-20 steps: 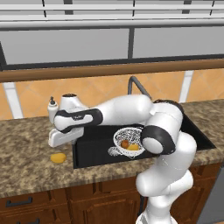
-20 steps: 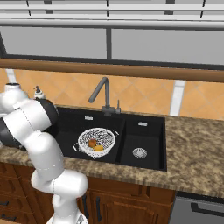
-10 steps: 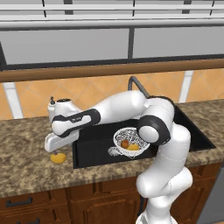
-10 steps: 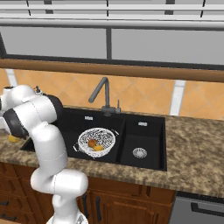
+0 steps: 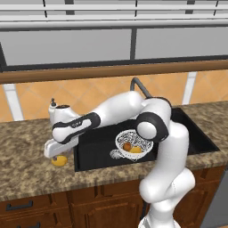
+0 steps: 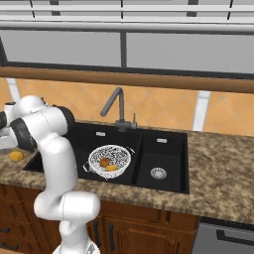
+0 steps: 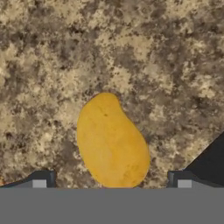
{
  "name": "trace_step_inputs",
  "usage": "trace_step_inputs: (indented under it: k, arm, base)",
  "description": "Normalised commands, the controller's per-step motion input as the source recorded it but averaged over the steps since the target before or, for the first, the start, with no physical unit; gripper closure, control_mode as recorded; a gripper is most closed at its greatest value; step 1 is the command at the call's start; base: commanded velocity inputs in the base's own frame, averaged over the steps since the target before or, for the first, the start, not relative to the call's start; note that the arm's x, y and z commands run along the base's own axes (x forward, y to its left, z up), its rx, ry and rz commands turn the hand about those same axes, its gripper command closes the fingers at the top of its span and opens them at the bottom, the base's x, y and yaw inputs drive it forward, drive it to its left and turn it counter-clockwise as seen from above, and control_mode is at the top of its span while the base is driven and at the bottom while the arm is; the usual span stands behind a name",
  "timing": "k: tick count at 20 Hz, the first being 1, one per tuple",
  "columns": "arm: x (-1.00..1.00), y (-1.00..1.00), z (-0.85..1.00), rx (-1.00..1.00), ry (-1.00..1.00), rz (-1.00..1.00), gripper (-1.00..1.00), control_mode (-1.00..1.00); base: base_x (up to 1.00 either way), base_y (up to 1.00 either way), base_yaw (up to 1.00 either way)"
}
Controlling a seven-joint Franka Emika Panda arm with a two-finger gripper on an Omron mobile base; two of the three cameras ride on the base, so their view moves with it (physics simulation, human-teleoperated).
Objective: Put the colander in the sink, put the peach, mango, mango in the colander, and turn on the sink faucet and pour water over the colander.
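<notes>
The white mesh colander (image 5: 133,143) (image 6: 109,159) sits in the left basin of the black sink (image 5: 91,153) (image 6: 171,149). Inside it lie the orange-red peach (image 5: 127,146) (image 6: 104,162) and one yellow mango (image 5: 136,150) (image 6: 112,167). A second mango (image 5: 59,160) (image 6: 16,156) (image 7: 111,142) lies on the granite counter left of the sink. My gripper (image 5: 56,155) (image 7: 111,181) hangs just above this mango, open, with one fingertip on each side of the fruit and not touching it. The dark faucet (image 5: 139,86) (image 6: 116,106) stands behind the sink, with no water showing.
A white soap dispenser (image 5: 53,107) (image 6: 10,105) stands on the counter behind my hand. The sink's edge (image 7: 210,157) is close to the mango's right. The right basin has a silver drain (image 6: 158,173). Granite counter (image 5: 26,173) stretches to the left and front.
The hand has swung left off the sink and come down over the mango on the counter. The jaws stayed open. The colander and its fruit have not moved.
</notes>
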Motion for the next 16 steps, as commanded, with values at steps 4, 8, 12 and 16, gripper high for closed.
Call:
trace_step_inputs:
  k: [4,8,12,16]
  arm:
    - [0.05,0.07,-0.2,0.0,0.0,0.02,-1.0,-1.0]
    - [0.0,0.14,-0.19,-0.01,0.0,0.0,-1.0,-1.0]
    - [0.0,0.08,-0.14,0.0,0.0,0.0,-1.0,-1.0]
    - [0.0,0.05,-0.04,0.0,0.0,0.0,-1.0,-1.0]
  base:
    - [0.0,0.0,0.0]
    - [0.0,0.0,0.0]
    - [0.0,0.0,0.0]
    - [0.0,0.0,0.0]
